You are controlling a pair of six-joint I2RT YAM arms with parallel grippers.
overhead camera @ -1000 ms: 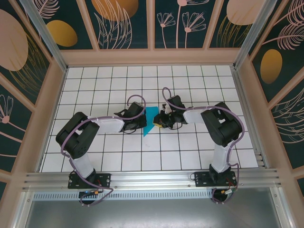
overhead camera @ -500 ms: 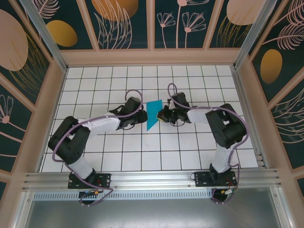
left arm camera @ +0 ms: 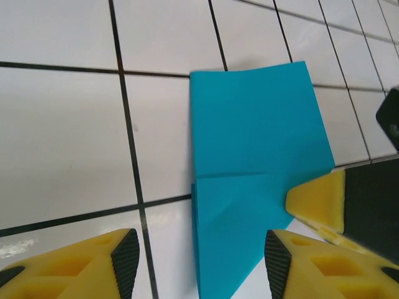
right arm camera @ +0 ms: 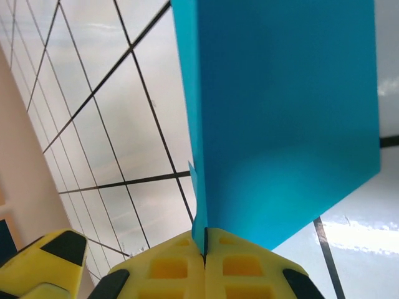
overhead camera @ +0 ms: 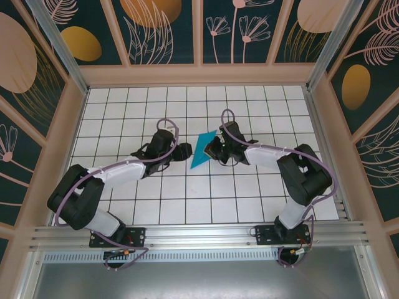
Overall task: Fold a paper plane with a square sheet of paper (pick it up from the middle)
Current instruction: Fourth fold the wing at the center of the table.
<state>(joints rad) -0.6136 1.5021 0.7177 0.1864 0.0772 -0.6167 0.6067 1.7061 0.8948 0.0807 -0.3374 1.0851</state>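
Note:
The square sheet of paper [overhead camera: 202, 149] is teal-blue and folded into layers, with a crease across it and a point toward the near side [left arm camera: 255, 156]. My right gripper [overhead camera: 212, 150] is shut on its right edge. In the right wrist view the sheet [right arm camera: 287, 112] rises edge-on from between the closed yellow fingers [right arm camera: 204, 240]. My left gripper [overhead camera: 185, 152] is open just left of the paper, not touching it. In the left wrist view its fingertips [left arm camera: 201, 261] straddle the paper's pointed end, and a right finger [left arm camera: 318, 199] pinches the sheet from the right.
The floor is white tile with black grid lines [overhead camera: 187, 199]. Tan framed walls [overhead camera: 199, 75] close in the far, left and right sides. A metal rail [overhead camera: 199, 233] with both arm bases runs along the near edge.
My left gripper has opened, let go of the paper and moved up. My right gripper closed fully on the paper's edge and carried it slightly farther away.

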